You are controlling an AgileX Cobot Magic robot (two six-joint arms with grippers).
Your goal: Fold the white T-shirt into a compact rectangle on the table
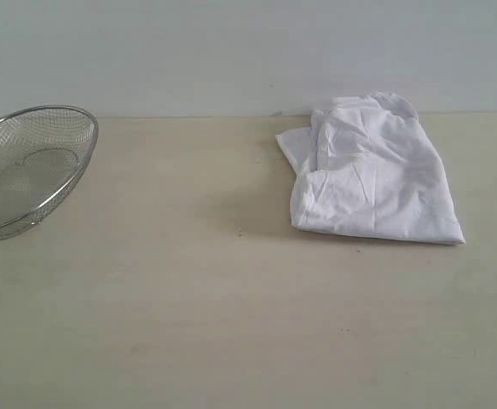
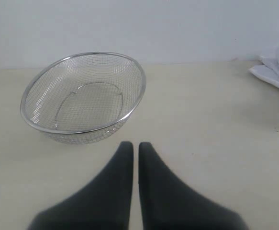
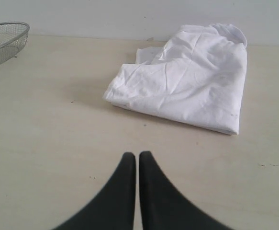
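The white T-shirt [image 1: 372, 170] lies in a rumpled, roughly folded bundle at the back right of the pale beige table [image 1: 188, 298]; no lettering or tag shows. The right wrist view shows it whole [image 3: 182, 79], and one corner of it [image 2: 278, 69] enters the left wrist view. My left gripper [image 2: 135, 143] is shut with nothing between its black fingers, hovering over bare table short of a wire basket. My right gripper [image 3: 137, 154] is also shut and empty, over bare table a little short of the shirt. Neither gripper appears in the exterior view.
A round metal mesh basket [image 1: 26, 166] stands empty at the table's left side, seen close in the left wrist view [image 2: 84, 96] and at the edge of the right wrist view [image 3: 5, 38]. A pale wall [image 1: 231, 51] backs the table's far edge.
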